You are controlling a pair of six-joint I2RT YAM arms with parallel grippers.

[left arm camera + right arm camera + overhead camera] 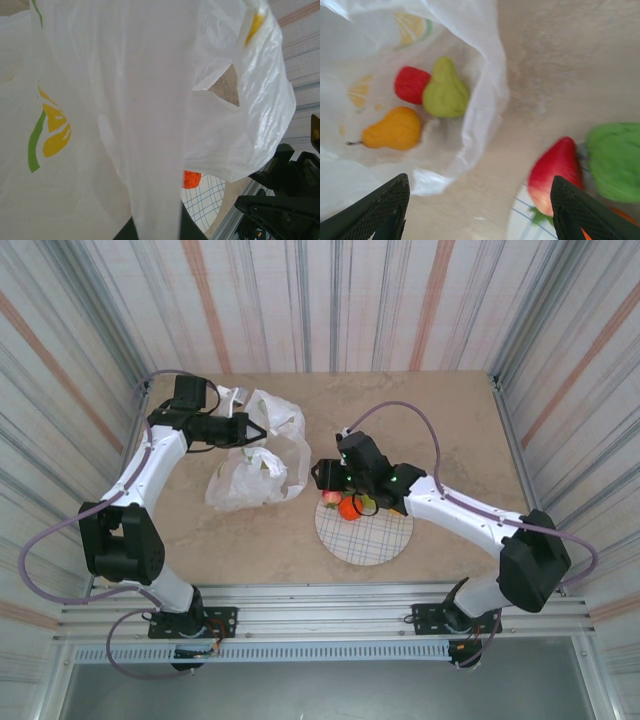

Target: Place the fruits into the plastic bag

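plastic bag lies left of plate.

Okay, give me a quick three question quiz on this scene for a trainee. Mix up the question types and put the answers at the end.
1. True or false: the right gripper is open and holds nothing.
2. Multiple choice: in the right wrist view, how many fruits lie inside the plastic bag? A one, B three, C six.
3. Short answer: what is the left gripper shut on?

Key: 1 true. 2 B. 3 the plastic bag.
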